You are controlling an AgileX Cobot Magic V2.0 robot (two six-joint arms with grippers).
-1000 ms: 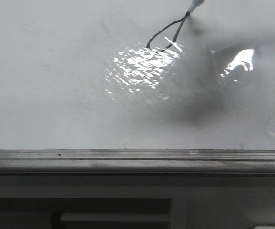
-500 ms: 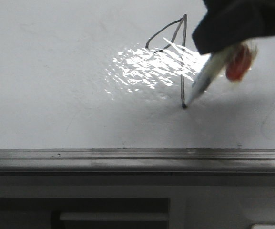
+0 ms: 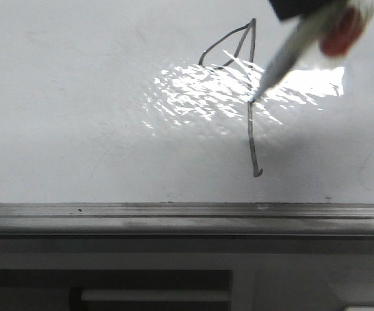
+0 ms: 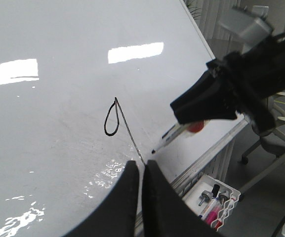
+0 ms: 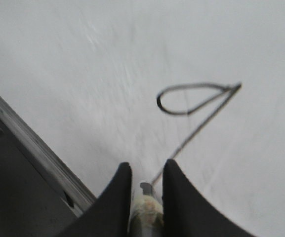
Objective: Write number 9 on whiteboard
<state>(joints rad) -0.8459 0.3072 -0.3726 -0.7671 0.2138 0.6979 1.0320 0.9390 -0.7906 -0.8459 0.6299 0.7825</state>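
Note:
The number 9 [image 3: 251,129] is drawn in thin dark strokes on the whiteboard [image 3: 76,97]: a pointed loop, a long straight stem and a tiny hook near the grey edge rail [image 3: 174,210]. My right gripper [image 5: 144,170] is shut on a white marker [image 3: 290,55] with a red part. The marker's tip appears over the middle of the stem, and I cannot tell whether it touches the board. The right gripper [image 4: 196,106] and the 9 [image 4: 111,121] also show in the left wrist view. My left gripper [image 4: 142,165] is shut and empty, away from the 9.
A wrinkled glare patch [image 3: 199,91] lies across the board under the loop. A white wire tray [image 4: 216,197] with several markers hangs below the board's edge. A chair [image 4: 280,138] stands beyond the board's corner.
The marker ran down from the top of the loop and drew the stem and hook. It has since moved back up, and its tip now appears at mid-stem.

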